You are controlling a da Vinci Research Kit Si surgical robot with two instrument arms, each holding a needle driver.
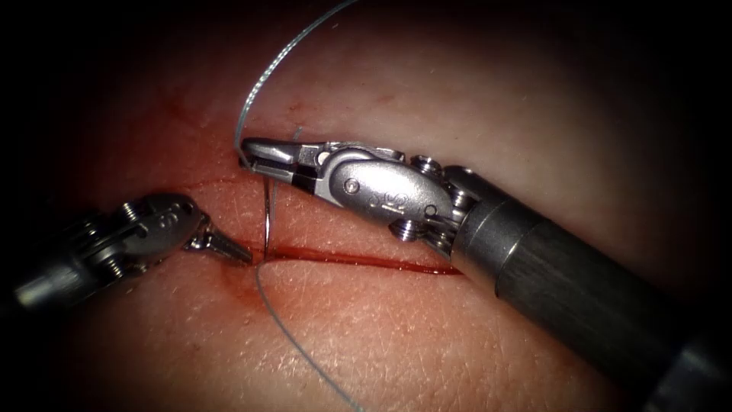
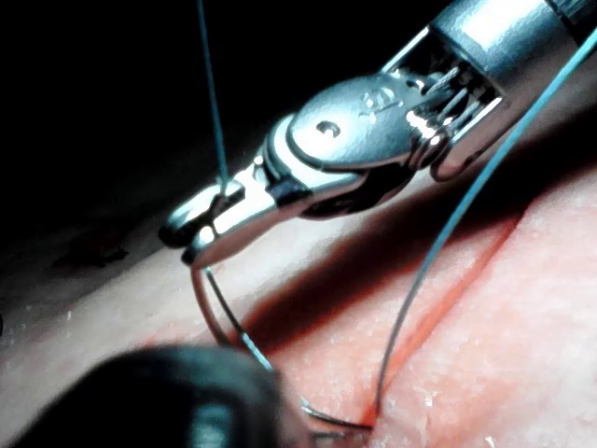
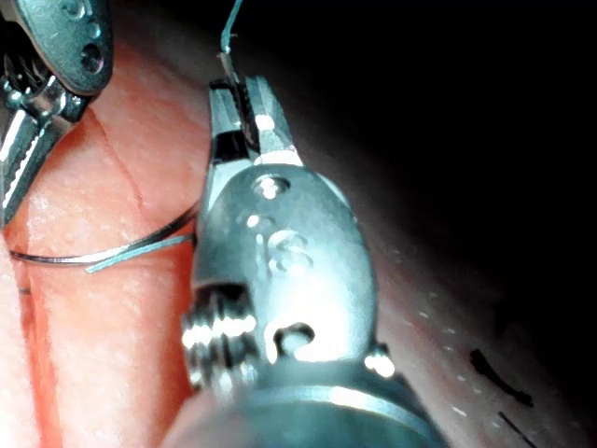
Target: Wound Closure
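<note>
Above the cut [image 1: 358, 261], your right tool [image 1: 252, 159] clenches the needle [image 1: 268, 215] near its thread end; the curve drops into the tissue [image 1: 427, 336] beside your left tool [image 1: 238, 253], its jaws together, holding nothing. Left wrist: needle [image 2: 216, 322] hangs below that grip. Right wrist: thread [image 3: 231, 21] exits the jaws.

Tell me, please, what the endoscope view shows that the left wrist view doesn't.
Endoscope view adds: the left gripper, shut, its tip at the cut beside the needle. Left wrist view adds: the needle's curve sinking into the tissue. Shared: the right gripper shut on the needle near its thread end, thread trailing.
</note>
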